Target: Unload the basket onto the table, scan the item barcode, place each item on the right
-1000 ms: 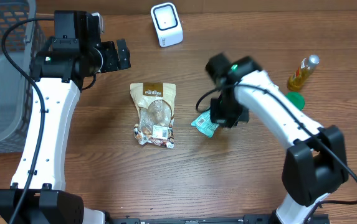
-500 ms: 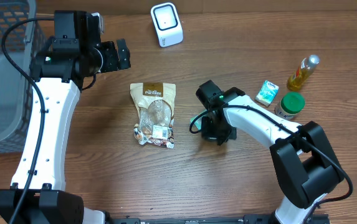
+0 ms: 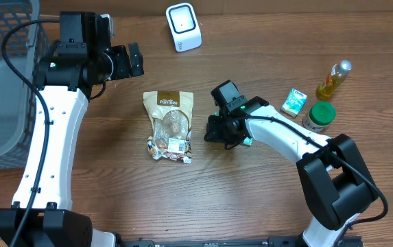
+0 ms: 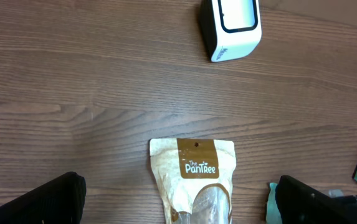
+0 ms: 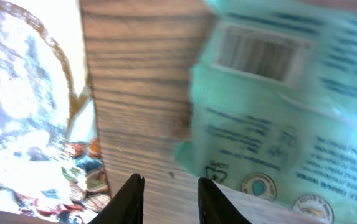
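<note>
**A:** What do we see at the right pincer [image 5: 169,202]?

**B:** Its two fingers [image 5: 132,198] stand a little apart. Only the bare wood of the table [image 3: 114,199] shows between them, so we call it parted and gripping nothing.

**A:** And where is the green packet [image 5: 278,124]?

**B:** It lies flat on the table just beside one finger of that pincer, outside the gap. We cannot tell whether finger and packet touch, because the wrist view is blurred. Its barcode [image 5: 259,56] faces up, ahead of the fingertips.

**A:** What sits on the other side of the fingers?

**B:** The snack pouch [image 3: 169,126] is near the opposite finger, lying flat. From overhead, the pincer hides most of the packet.

**A:** And the scanner [image 3: 183,26]?

**B:** It stands upright, well apart from the right pincer and past the top end of the pouch. We see it ahead of the left pincer [image 3: 127,62] in that wrist's view.

**A:** How does the left pincer stand?

**B:** It is spread wide and holds nothing. It hangs above the table with the top of the pouch showing between its fingers.

**A:** Anything behind the right pincer?

**B:** Along the arm's far side we see a small carton [image 3: 293,101], a green-lidded jar [image 3: 319,115] and a bottle [image 3: 335,81], close together. A grey basket [image 3: 4,103] sits beyond the left arm.
</note>
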Robot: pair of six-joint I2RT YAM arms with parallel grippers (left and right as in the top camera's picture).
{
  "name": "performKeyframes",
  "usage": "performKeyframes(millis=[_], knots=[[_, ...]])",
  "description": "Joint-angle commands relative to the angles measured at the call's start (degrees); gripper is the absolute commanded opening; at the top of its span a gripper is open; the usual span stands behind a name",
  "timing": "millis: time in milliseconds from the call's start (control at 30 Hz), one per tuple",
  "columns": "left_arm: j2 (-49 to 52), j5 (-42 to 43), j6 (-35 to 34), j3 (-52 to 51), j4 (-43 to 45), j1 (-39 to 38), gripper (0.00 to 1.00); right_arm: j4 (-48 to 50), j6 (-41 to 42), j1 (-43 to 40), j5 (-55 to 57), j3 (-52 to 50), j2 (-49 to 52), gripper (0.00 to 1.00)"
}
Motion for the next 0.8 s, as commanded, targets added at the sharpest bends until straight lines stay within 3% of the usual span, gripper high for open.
performKeyframes(millis=[0,300,400,500,767], knots=[[0.02,-0.13,1.33,0.72,0.11,-0.24,0.99,2.21,-0.02,0.13,-0.26,0.00,-0.17,0.26],[0.02,-0.13,1.33,0.72,0.09,-0.24,1.00,4.11,-2.84,-5.35,-0.31,2.27,-0.17,0.27],[0.02,-0.13,1.31,0.72,0.09,-0.24,0.99,2.86,-7.34,-8.70,-7.98,2.84,-0.20,0.27],[0.02,-0.13,1.33,0.72,0.09,-0.24,1.00,-1.14,-12.79,-10.93,-14.64,4.59,-0.28,0.31],[0.02,-0.13,1.33,0.72,0.09,-0.24,0.99,-15.76,-19.37,-12.11,-8.59,10.10,-0.31,0.39]])
